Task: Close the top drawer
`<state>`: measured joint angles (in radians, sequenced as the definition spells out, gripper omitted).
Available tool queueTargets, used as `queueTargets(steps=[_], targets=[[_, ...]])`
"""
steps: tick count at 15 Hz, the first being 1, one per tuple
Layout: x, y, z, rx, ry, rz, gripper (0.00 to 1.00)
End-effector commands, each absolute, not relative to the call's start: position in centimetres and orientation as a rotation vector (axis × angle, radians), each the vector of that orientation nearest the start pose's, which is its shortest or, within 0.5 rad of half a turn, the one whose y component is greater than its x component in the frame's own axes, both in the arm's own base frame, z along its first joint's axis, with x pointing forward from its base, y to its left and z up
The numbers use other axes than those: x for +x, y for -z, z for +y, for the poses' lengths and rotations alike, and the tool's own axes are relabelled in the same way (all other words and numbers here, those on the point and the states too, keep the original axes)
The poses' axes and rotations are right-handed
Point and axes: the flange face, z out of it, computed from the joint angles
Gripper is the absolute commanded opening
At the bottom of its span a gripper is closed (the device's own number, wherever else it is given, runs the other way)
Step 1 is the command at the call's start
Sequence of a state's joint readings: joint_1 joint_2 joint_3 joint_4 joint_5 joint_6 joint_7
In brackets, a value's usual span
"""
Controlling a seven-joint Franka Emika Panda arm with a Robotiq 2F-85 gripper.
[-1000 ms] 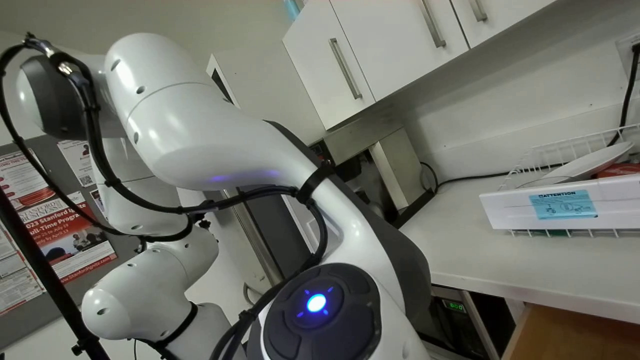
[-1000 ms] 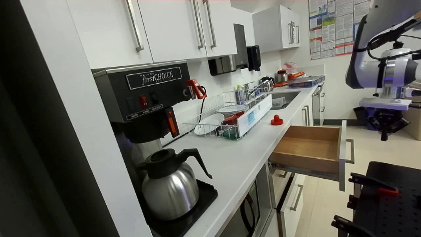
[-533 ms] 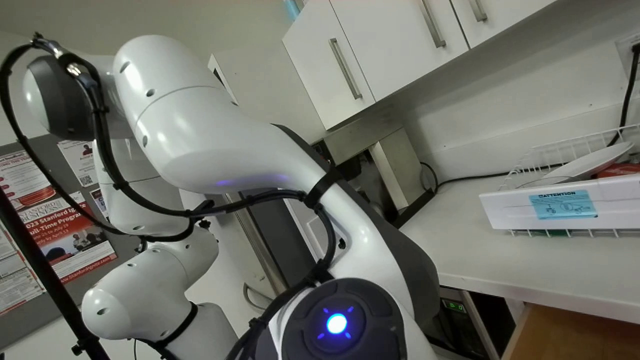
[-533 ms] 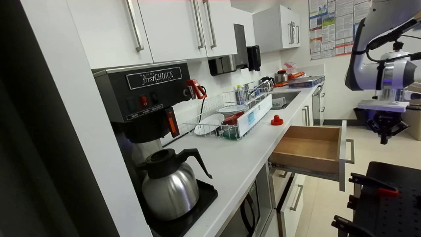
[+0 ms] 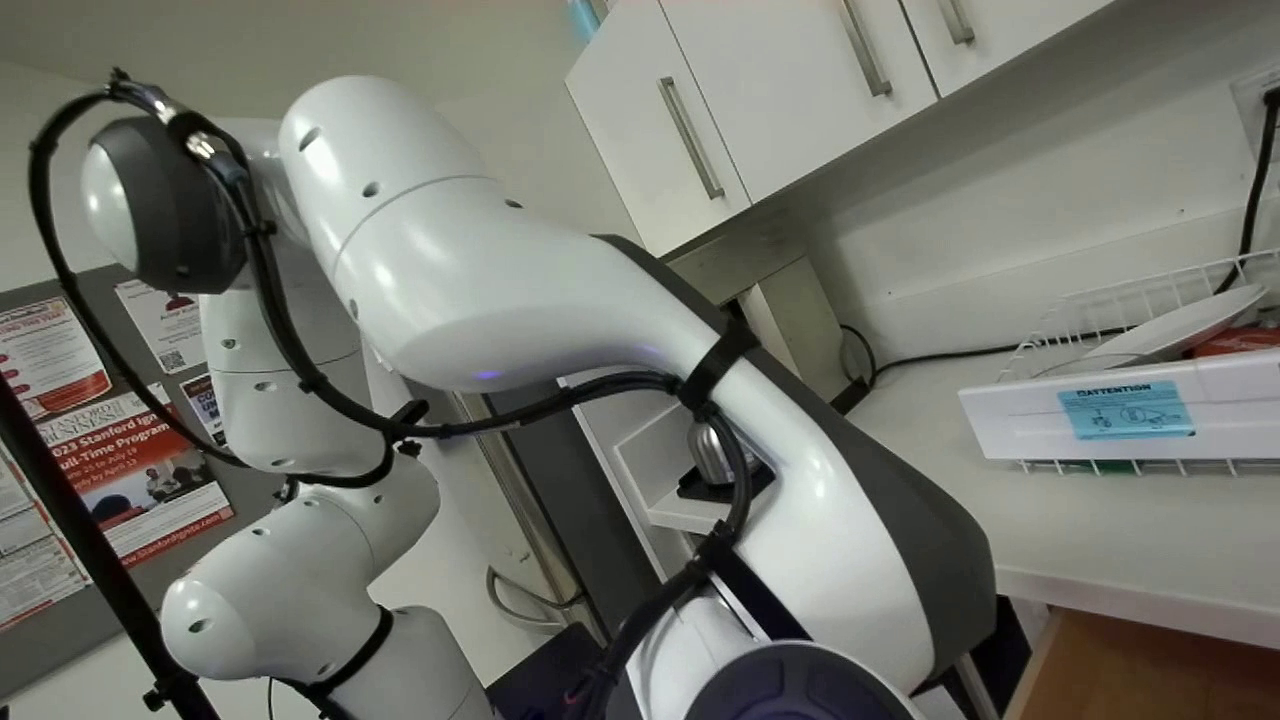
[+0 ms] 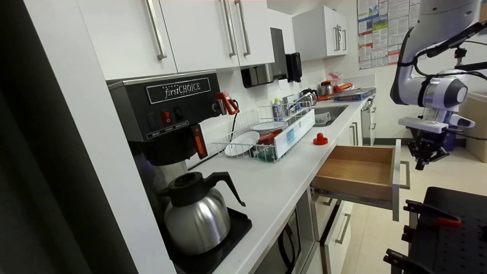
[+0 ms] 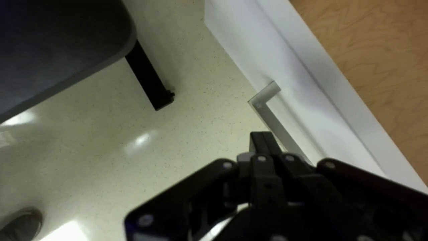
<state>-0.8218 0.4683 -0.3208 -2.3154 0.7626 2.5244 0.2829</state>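
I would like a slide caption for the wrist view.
Closed gripper partly hiding the handle of the open drawer.

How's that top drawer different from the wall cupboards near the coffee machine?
The top drawer is pulled out, while the wall cupboards look shut. The drawer's handle runs level along its front; the cupboards' handles run up and down. The drawer sits below the countertop; the cupboards hang above it. Both have white fronts with bar handles.

the white counter (image 6: 262, 186) carries a coffee maker (image 6: 173, 110), a dish rack (image 6: 303, 126) and, beside it, a red knobbed object (image 6: 320, 140).
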Motion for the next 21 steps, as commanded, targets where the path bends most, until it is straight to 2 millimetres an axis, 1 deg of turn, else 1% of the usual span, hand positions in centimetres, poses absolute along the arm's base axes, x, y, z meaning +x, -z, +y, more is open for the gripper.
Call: queueTargets(steps=[1,4,10,12,14,17,19,21], targets=[[19.9,-11.8,-45.8,-1.357,-0.093,2.463,0.0],[21.6,-10.9,-45.9,-1.304,-0.029,2.436,0.0],[25.1,-10.2,-46.3,-1.204,0.158,2.326,0.0],[27.0,-9.6,-46.7,-1.15,0.182,2.3,0.0],[29.0,-9.0,-47.0,-1.097,0.159,2.282,0.0],[32.5,-7.6,-47.4,-1.072,0.135,2.263,0.0],[35.4,-7.1,-47.3,-1.071,0.13,2.245,0.0],[38.3,-7.1,-47.2,-1.06,0.14,2.219,0.0]])
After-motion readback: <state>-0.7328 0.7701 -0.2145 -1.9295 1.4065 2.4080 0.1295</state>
